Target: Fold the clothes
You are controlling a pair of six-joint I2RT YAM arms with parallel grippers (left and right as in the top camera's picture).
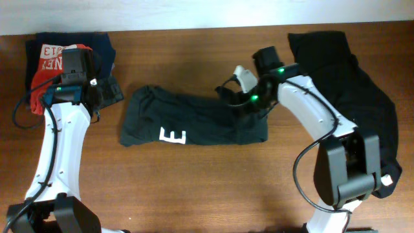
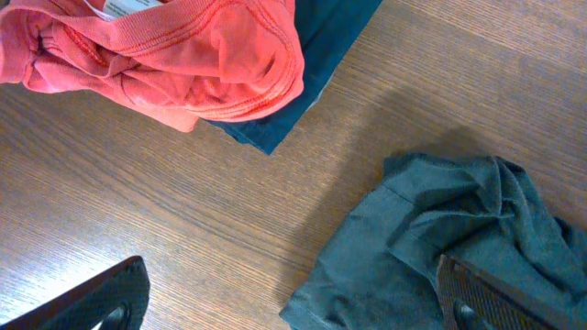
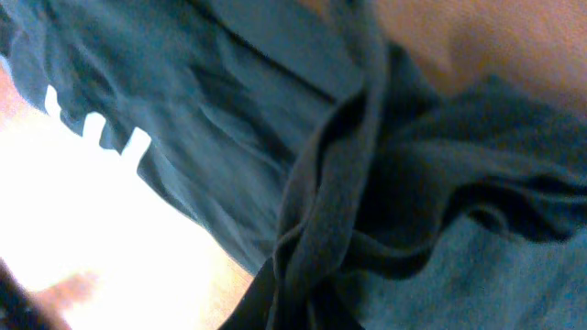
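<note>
A dark green shirt (image 1: 194, 120) with a white letter E lies as a long band across the middle of the table. My right gripper (image 1: 240, 98) is at its upper right end, shut on a bunched fold of that shirt (image 3: 335, 202); the fingers themselves are hidden by cloth in the right wrist view. My left gripper (image 1: 105, 90) hovers open just left of the shirt's left end (image 2: 440, 238). Its fingers (image 2: 110, 293) stand wide apart over bare wood, the right one over the cloth's edge. More black clothes (image 1: 349, 84) lie heaped at the right.
A stack of folded garments sits at the back left, a red shirt (image 2: 165, 50) on top of a dark blue one (image 2: 312, 64). The black heap stops short of the table's right edge, beside the right arm's base (image 1: 349, 168).
</note>
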